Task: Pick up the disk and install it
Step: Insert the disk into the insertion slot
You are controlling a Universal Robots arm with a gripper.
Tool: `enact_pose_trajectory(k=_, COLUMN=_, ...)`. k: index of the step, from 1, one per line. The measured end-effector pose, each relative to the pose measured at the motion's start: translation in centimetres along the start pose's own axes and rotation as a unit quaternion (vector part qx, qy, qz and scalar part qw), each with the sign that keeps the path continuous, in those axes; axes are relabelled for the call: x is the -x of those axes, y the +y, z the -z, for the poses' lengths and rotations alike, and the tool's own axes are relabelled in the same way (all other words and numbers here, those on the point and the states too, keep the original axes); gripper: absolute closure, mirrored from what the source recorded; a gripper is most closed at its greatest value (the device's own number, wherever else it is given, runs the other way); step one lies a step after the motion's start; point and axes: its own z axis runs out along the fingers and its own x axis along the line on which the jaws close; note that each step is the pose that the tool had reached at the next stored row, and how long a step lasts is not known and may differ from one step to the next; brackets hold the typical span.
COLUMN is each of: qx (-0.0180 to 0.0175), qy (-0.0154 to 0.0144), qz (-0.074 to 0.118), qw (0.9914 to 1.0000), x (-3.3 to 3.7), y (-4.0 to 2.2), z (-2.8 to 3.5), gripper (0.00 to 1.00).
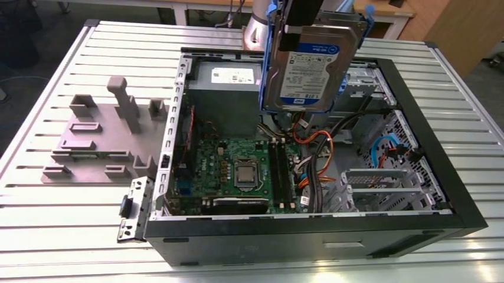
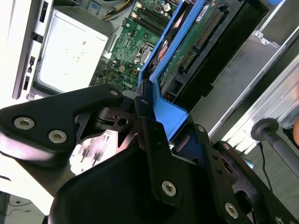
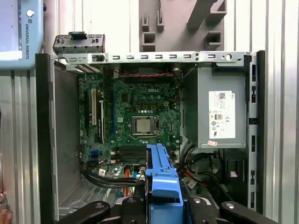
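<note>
Exterior view, from its left to its right: a grey fixture point(image 1: 98, 138) of posts and slots lay on the slatted table point(image 1: 47, 236), just beside the open case point(image 1: 315, 236). Inside the case a green board point(image 1: 232, 168) lay flat with its processor point(image 1: 245, 175) near the middle. Behind the board sat the grey supply point(image 1: 224, 79) with a white sticker.

Further right the disk point(image 1: 311, 68) hung in the air above the case, roughly upright. Its white and blue label faced the camera, and a blue rail point(image 1: 272, 59) ran along its side. Its lower end stood clear of the cables point(image 1: 315, 147) beneath it. Toward the exterior view's right, low in the case, stood a metal cage point(image 1: 386, 188) — well apart from the disk.

In the second wrist view the gripper point(image 2: 170, 119) was clamped on the disk by its blue rails, with a black finger point(image 2: 150, 130) pressed against the blue plastic. The disk's green underside and dark connector edge stretched away toward the board below.

In the first wrist view the blue rail sat pinched between the fingers, over the case's cables. The board lay beyond it and the supply to one side.
</note>
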Motion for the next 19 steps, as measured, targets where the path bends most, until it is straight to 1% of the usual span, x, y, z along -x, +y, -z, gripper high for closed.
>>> enact_pose_trajectory(k=13, qx=-0.0002, qy=0.0081, qz=0.000, qw=0.99997, x=-1.57, y=-0.04, z=-0.02, gripper=0.64)
enact_pose_trajectory(k=16, qx=-0.0002, qy=0.0089, qz=0.000, qw=0.99996, x=-1.65, y=-0.04, z=-0.03, gripper=0.64)
enact_pose_trajectory(k=19, qx=-0.0002, qy=0.0091, qz=0.000, qw=0.99996, x=-1.66, y=-0.04, z=-0.02, gripper=0.64)
